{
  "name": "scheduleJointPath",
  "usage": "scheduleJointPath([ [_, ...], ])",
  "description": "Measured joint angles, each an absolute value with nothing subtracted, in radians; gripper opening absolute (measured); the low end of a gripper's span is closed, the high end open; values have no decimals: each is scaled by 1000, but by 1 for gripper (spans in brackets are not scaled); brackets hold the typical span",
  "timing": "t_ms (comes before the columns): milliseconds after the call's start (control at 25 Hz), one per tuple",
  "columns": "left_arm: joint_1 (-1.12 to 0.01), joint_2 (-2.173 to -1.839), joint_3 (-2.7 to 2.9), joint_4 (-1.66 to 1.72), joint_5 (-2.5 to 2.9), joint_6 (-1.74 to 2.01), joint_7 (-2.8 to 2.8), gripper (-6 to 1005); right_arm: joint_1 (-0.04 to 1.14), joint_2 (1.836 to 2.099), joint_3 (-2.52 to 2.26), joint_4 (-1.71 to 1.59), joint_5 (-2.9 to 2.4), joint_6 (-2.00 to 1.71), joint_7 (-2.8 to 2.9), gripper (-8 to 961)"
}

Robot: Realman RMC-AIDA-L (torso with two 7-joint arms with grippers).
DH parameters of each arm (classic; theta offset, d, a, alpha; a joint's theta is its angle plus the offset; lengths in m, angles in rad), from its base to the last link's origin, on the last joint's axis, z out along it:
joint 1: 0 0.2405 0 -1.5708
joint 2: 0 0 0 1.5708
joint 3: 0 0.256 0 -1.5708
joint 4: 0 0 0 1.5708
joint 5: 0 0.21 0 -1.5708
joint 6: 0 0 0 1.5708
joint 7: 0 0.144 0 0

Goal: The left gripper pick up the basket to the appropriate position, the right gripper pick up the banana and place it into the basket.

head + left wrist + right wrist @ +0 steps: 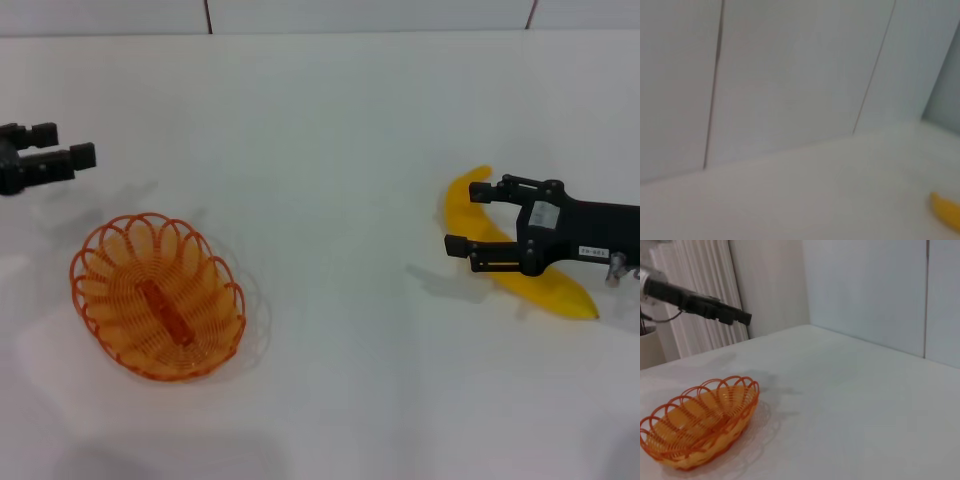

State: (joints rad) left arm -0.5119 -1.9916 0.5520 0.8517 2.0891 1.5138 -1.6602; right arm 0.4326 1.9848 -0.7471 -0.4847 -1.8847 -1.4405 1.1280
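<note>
Now the right gripper (464, 217) — fingers spread — hovers above the banana (470, 205); left gripper (72, 144), fingers parted, hovers beyond the basket (157, 296).

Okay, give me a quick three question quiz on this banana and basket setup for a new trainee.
1. True or false: the banana already lies in the basket.
2. Which gripper is at the banana: A) left gripper B) right gripper?
3. Fill in: the right gripper's fingers are ____, both above the banana.

Key: 1 false, it lies on the table; 2 B; 3 open.
</note>
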Motion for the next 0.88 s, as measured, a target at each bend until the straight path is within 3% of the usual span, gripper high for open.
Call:
scheduleJointPath([
  [200,-669,-1925,571,875,2340,1622,-1754,757,433,1983,-750,-486,-1885,-1443,1129,890],
  [360,-727,-1920,590,878,2430,1710,-1628,756,439,1981,-750,-485,-1889,-1447,1133,890],
  [520,-736,-1946,611,878,2522,1701,-1507,755,448,1984,-750,-485,-1891,-1448,1133,890],
  [720,-741,-2021,621,900,2630,1616,-1421,754,450,1985,-750,-485,-1888,-1451,1135,889],
  [880,-751,-2039,665,889,2653,1529,-1419,755,456,1986,-750,-485,-1889,-1449,1135,889],
])
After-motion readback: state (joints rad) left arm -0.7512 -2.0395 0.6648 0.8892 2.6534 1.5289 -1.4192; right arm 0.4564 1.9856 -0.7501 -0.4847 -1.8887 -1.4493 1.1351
